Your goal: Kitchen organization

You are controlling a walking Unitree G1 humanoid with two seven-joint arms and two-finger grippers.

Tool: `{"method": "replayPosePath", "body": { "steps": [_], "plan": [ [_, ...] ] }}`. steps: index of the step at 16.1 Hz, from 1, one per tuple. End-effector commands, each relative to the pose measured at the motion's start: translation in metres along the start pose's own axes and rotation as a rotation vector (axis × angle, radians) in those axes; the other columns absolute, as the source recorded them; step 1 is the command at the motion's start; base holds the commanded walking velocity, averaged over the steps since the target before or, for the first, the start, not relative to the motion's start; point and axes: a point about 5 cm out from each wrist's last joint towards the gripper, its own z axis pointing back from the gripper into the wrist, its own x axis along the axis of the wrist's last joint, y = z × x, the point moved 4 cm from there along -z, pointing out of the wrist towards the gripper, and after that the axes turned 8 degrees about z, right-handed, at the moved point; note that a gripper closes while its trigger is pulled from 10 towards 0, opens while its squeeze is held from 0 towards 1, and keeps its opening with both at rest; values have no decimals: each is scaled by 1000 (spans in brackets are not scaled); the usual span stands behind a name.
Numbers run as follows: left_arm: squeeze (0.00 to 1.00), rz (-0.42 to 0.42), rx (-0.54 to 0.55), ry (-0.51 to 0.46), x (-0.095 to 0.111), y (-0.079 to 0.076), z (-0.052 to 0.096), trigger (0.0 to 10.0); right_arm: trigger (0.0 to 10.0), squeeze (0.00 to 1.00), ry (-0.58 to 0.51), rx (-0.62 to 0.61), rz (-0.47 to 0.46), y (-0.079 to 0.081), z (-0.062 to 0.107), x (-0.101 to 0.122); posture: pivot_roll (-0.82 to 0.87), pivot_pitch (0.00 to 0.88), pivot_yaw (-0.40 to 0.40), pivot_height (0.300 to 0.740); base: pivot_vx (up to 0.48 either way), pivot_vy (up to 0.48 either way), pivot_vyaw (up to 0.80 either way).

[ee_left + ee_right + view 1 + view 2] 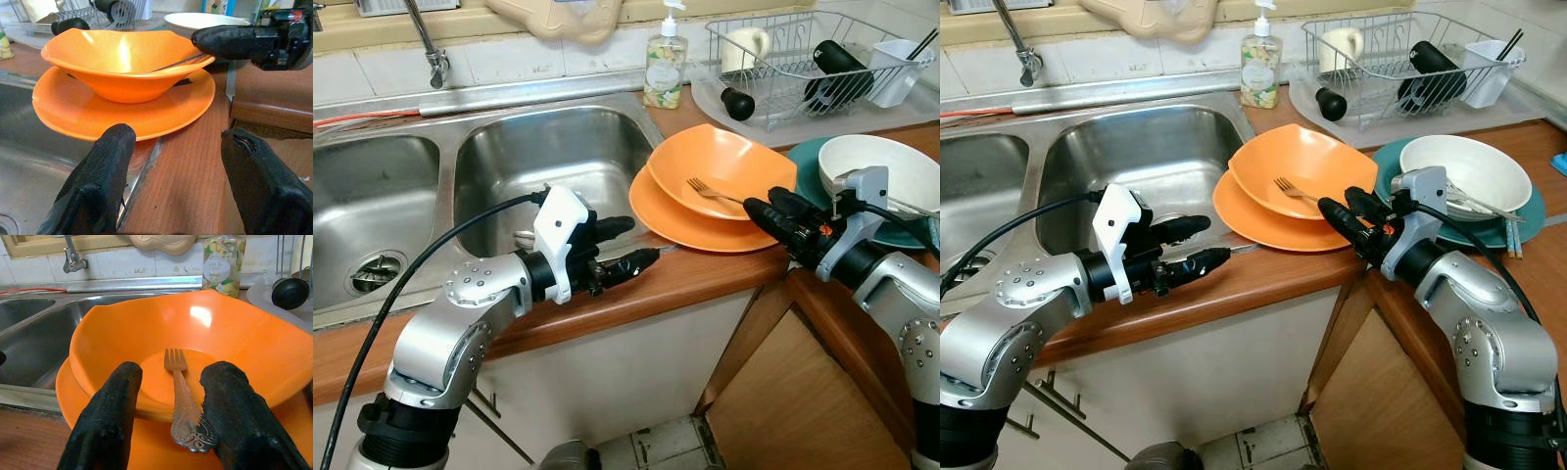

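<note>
- I had one glossy orange bowl (729, 168) with a wavy, faceted rim, sitting inside one flat orange plate (675, 223) on the wooden countertop (705, 274), just beside the sink.
- A single metal fork (182, 401) lay in the bowl, tines toward the middle, its embossed handle resting up over the near rim.
- My right gripper (168, 396) sat at that rim with its two textured black fingers spread, one on either side of the fork handle and not clamped on it.
- My left gripper (631, 247) hovered over the counter edge by the right-hand basin, fingers apart and holding nothing, pointed at the plate.
- The sink (489, 108) was brushed stainless steel with two basins; I counted one tap (429, 44) above it.
- One clear soap bottle (666, 64) with a pump stood against the tiled wall behind the orange dishes.
- Further right, one white bowl (876, 166) rested on a teal plate (803, 157).
- One wire dish rack (798, 59) stood on a pale tray, holding a cream mug (744, 44), a white cutlery caddy (899, 69) and black-handled pieces whose kind I could not tell.
</note>
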Motion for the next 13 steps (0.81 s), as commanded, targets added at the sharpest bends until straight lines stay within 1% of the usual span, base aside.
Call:
{"method": "replayPosePath", "body": {
  "steps": [1, 9, 11, 12, 13],
  "plan": [
    [0, -4, -8, 1, 1, -3, 1, 10000, 0, 0, -13, 4, 2, -3, -2, 5, -15, 0, 26, 716, 0, 0, 0],
    [0, 1, -25, 15, -2, -6, 1, 10000, 0, 0, -40, -5, 6, -5, -2, 9, -14, 0, 42, 716, 0, 0, 0],
    [0, -10, -29, 22, 0, -4, -1, 10000, 0, 0, -59, -11, 6, -4, -4, 13, -7, 0, 51, 716, 0, 0, 0],
    [0, -19, -27, 16, 4, -4, -5, 10000, 0, 0, -72, -14, 4, -4, -3, 16, 0, 0, 46, 716, 0, 0, 0],
    [0, -19, -27, 16, 4, -4, -5, 10000, 0, 0, -72, -14, 4, -4, -3, 16, 0, 0, 46, 716, 0, 0, 0]
  ]
}}
